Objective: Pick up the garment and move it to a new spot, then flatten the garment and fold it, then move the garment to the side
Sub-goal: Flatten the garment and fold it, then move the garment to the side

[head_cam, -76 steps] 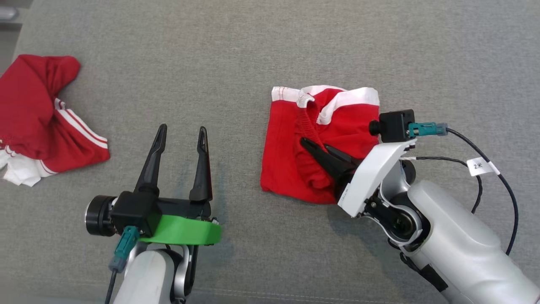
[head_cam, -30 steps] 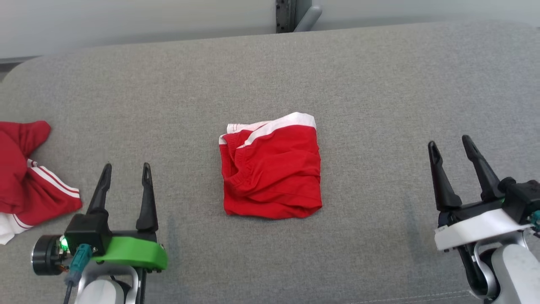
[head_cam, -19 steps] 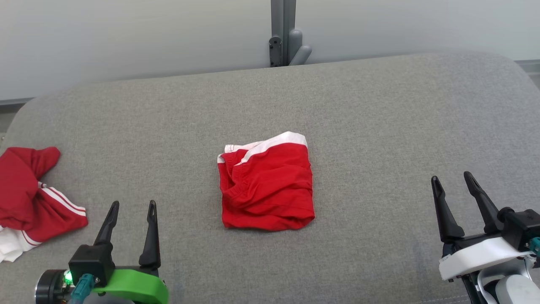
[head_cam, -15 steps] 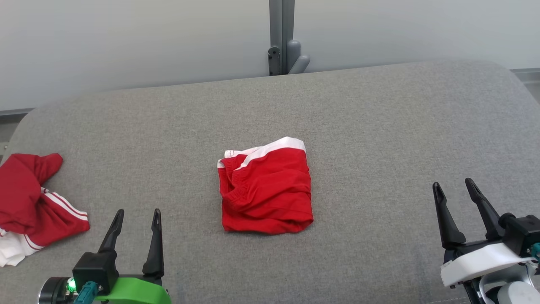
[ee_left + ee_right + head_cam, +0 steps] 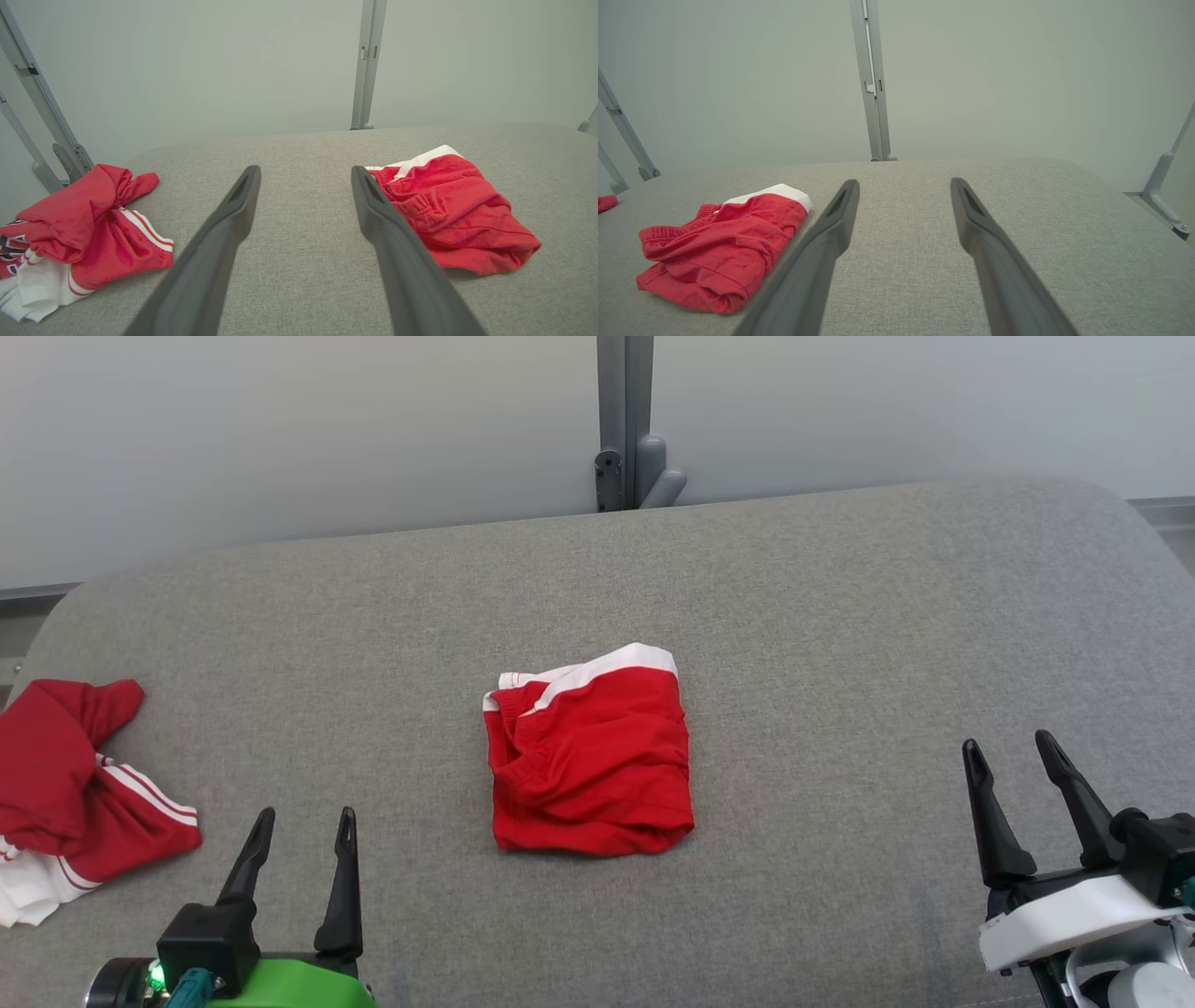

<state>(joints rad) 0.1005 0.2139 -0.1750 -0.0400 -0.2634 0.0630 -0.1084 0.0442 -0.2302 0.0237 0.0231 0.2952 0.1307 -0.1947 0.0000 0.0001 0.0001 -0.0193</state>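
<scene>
Head view: left claw, right claw spread, empty; garment between; crumpled clothes, perhaps jerseys, leftward.

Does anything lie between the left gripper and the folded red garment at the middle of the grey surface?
Nothing visible does. Bare grey surface separates the open left gripper from the folded red garment. The crumpled red-and-white clothes lie on the gripper's other side, near the left edge.

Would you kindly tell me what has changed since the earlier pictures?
The right tool has come off the folded garment and drawn back to the robot's right, open and clear of it. The head view has also tilted up. The left tool stays open, the garment stays folded, and the red pile at left is unchanged.
</scene>
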